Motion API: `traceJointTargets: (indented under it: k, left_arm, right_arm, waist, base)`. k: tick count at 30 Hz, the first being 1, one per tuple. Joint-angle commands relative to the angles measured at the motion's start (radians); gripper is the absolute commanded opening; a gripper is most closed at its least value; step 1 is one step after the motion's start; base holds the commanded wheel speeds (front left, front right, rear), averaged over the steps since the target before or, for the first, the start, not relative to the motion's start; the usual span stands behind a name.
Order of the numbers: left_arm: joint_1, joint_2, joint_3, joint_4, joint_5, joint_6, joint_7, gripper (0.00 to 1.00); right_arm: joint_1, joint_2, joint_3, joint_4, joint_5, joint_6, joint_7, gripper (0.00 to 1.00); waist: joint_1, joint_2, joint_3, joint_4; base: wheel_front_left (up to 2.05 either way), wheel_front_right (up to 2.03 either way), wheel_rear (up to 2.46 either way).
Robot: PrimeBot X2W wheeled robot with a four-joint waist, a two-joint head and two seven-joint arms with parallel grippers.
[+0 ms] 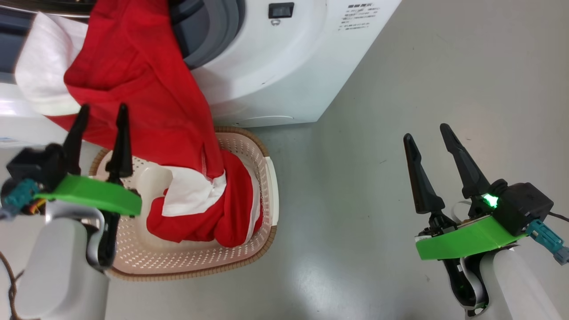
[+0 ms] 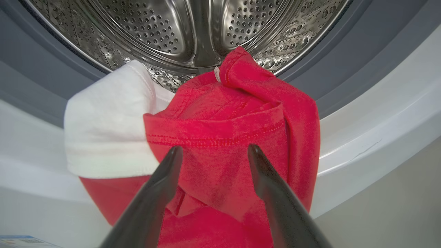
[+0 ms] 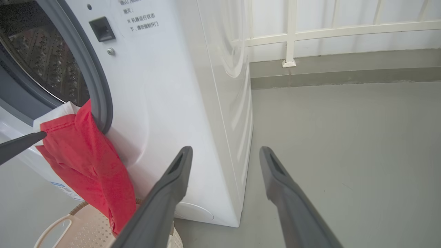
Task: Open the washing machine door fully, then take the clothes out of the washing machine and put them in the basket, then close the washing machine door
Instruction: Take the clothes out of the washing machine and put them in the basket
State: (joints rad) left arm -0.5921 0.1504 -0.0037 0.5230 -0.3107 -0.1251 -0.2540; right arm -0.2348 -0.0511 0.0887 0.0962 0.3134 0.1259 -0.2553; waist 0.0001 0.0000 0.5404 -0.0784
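head view: clothes (image 1: 142,89) drape into basket (image 1: 186,258)

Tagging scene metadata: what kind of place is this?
Probably a laundry corner on a balcony or utility area: a white front-loading washing machine on a bare grey floor, a pale railing beyond it, a basket at its foot.

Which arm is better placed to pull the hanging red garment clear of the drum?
Left. The left gripper, open, faces the red garment draped over the rim of the washing machine; the right gripper is open over bare floor.
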Motion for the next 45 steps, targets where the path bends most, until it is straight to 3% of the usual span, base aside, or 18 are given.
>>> traceJointTargets:
  k: [1, 19, 20, 22, 23, 25, 34, 45]
  left_arm:
    - [-0.022, 0.043, 0.023, 0.003, 0.001, -0.006, -0.008, 1.00]
    - [-0.189, 0.073, -0.058, 0.210, -0.022, -0.006, -0.008, 1.00]
    - [-0.195, 0.074, -0.061, 0.216, -0.023, -0.006, -0.008, 0.92]
    - [-0.204, 0.075, -0.069, 0.227, -0.026, -0.006, -0.008, 0.48]
    - [-0.207, 0.076, -0.072, 0.232, -0.028, -0.006, -0.008, 0.39]
    - [-0.213, 0.077, -0.077, 0.239, -0.030, -0.006, -0.008, 0.00]
    - [-0.202, 0.076, -0.093, 0.230, -0.038, -0.006, -0.008, 0.00]
    - [-0.068, 0.064, -0.107, 0.146, -0.057, -0.006, -0.008, 0.00]
  right_arm:
    - [0.000, 0.001, 0.026, -0.022, 0.000, 0.005, -0.006, 1.00]
    - [-0.017, 0.001, 0.023, -0.029, 0.008, 0.005, -0.006, 1.00]
    - [-0.017, 0.001, 0.023, -0.029, 0.008, 0.005, -0.006, 1.00]
    - [-0.018, 0.001, 0.022, -0.030, 0.008, 0.005, -0.006, 1.00]
    - [-0.018, 0.001, 0.022, -0.030, 0.009, 0.005, -0.006, 1.00]
    - [-0.019, 0.001, 0.022, -0.031, 0.009, 0.005, -0.006, 1.00]
    - [-0.016, 0.001, 0.018, -0.032, 0.009, 0.005, -0.006, 1.00]
    - [-0.013, 0.001, 0.015, -0.032, 0.009, 0.005, -0.006, 1.00]
  waist:
    - [-0.0001, 0.0000, 0.003, -0.004]
    - [-0.0001, 0.0000, 0.028, -0.017]
    - [-0.0001, 0.0000, 0.029, -0.017]
    - [-0.0001, 0.0000, 0.030, -0.018]
    - [-0.0001, 0.0000, 0.030, -0.018]
    - [-0.0001, 0.0000, 0.030, -0.019]
    - [-0.0001, 0.0000, 0.027, -0.019]
    - [-0.0001, 0.0000, 0.021, -0.006]
  base:
    - [0.00, 0.00, 0.00]
    - [0.00, 0.00, 0.00]
    - [0.00, 0.00, 0.00]
    - [0.00, 0.00, 0.00]
    - [0.00, 0.00, 0.00]
    - [0.00, 0.00, 0.00]
    - [0.00, 0.00, 0.00]
    - [0.00, 0.00, 0.00]
